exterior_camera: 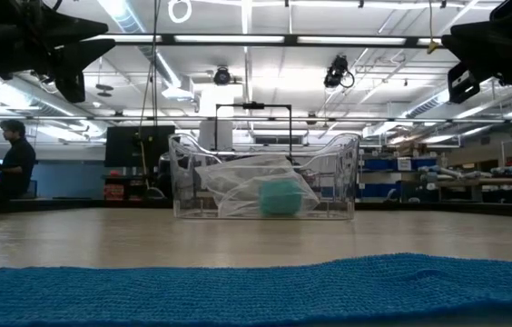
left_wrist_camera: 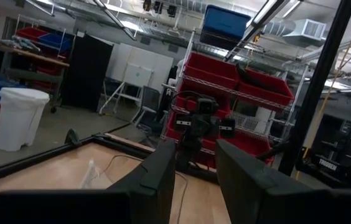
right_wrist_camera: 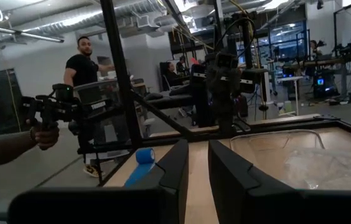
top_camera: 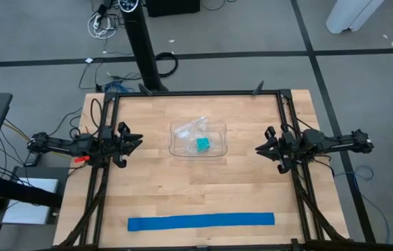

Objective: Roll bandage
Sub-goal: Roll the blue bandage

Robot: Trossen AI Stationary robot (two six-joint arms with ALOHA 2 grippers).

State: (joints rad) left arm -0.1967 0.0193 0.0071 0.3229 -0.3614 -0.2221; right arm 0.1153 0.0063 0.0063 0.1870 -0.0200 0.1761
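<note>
So, left to right: left gripper hangs in the air over the table's left side, level with the tray and well apart from it, fingers slightly spread with a narrow gap between them, holding nothing. Clear tray sits mid-table with a crumpled plastic bag and a small teal block inside. Right gripper mirrors the left over the right side, fingers also a little apart, empty.

Bandage lies flat as 1 long blue strip along the near edge of the table, unrolled, well apart from both grippers and the tray. Rolling not yet started.

Handling, my read: knit weave shows in the low view, so soft, light, floppy, no stiffness. It likely bunches or slides on the smooth wood if pushed. Best grab is probably 1 short end, pinching the edge to start the fold, with the other gripper pinning the strip so it doesn't drag.
</note>
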